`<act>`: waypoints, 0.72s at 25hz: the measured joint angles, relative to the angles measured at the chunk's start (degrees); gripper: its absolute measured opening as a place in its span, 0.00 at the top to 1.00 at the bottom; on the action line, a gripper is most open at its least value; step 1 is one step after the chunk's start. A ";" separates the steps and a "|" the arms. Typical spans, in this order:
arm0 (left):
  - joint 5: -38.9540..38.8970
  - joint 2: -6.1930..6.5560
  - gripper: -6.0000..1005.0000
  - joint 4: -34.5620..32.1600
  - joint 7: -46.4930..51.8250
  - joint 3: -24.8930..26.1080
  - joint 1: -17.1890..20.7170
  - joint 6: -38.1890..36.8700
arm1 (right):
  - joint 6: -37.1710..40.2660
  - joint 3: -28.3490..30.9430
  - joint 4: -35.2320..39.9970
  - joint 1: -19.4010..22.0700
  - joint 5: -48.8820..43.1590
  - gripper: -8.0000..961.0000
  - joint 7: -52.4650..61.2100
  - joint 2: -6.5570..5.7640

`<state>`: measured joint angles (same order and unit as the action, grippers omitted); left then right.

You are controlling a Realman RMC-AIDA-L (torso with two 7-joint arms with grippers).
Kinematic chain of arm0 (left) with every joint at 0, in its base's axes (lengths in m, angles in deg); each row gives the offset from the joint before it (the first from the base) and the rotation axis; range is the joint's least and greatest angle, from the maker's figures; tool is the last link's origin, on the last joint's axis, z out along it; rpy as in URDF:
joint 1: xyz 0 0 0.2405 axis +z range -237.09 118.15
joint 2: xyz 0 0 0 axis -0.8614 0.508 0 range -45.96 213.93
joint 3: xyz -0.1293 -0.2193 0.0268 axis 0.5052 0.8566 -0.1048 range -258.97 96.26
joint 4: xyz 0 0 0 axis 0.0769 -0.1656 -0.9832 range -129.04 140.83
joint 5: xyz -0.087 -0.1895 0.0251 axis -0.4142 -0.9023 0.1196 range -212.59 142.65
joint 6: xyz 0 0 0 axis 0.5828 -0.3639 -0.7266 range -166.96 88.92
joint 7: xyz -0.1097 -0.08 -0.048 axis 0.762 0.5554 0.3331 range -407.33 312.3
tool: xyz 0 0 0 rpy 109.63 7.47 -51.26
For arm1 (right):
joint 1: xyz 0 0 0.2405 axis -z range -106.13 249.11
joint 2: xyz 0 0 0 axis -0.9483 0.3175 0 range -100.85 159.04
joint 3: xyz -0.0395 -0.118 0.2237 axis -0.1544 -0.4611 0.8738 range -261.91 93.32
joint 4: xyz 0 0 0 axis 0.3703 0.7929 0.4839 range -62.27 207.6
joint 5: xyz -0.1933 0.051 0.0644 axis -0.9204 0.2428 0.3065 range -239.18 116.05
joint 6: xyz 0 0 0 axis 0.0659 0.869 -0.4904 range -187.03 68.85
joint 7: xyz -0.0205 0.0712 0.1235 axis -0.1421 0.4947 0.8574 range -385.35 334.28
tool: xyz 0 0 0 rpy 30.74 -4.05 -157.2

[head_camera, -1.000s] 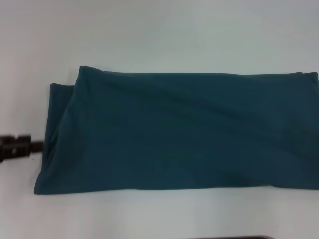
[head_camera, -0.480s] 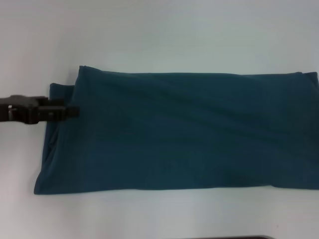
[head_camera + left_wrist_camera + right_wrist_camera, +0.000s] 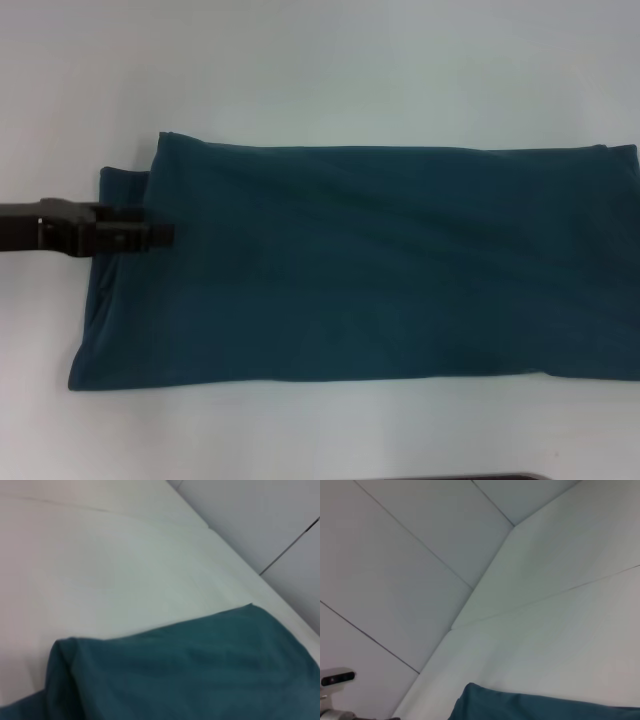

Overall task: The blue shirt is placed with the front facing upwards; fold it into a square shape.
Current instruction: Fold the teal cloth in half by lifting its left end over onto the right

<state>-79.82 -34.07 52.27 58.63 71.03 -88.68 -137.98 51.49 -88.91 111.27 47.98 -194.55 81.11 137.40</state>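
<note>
The blue shirt (image 3: 350, 265) lies on the white table as a long folded band running across the head view, its right end cut off by the frame edge. No lettering or collar shows. My left gripper (image 3: 160, 235) reaches in from the left and hangs over the shirt's left end, near the folded-over layer's edge. The left wrist view shows the shirt's (image 3: 190, 675) folded corner and the table beyond it. The shirt's far edge (image 3: 545, 706) appears low in the right wrist view. My right gripper is out of view.
The white table (image 3: 320, 70) extends behind and in front of the shirt. A grey panelled wall (image 3: 395, 555) stands past the table's far edge. A dark edge (image 3: 450, 477) shows at the bottom of the head view.
My left gripper has come in from the left edge, risen toward the shirt's upper left, and now reaches farther right over the cloth. The shirt has not moved.
</note>
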 joint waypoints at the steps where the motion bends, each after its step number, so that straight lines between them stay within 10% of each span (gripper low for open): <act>1: 0.19 -0.02 0.22 -0.04 0.00 -0.14 0.13 0.20 | -0.22 -0.12 -0.51 -0.18 -0.02 0.09 0.00 0.04; 18: 2.48 -0.05 0.22 -3.50 1.23 -7.02 1.23 8.52 | -4.23 0.05 -3.98 -0.36 0.64 0.04 -0.52 1.30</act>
<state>-77.34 -34.12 48.77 59.86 64.01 -87.45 -129.46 47.26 -88.86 107.29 47.61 -193.91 80.59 138.70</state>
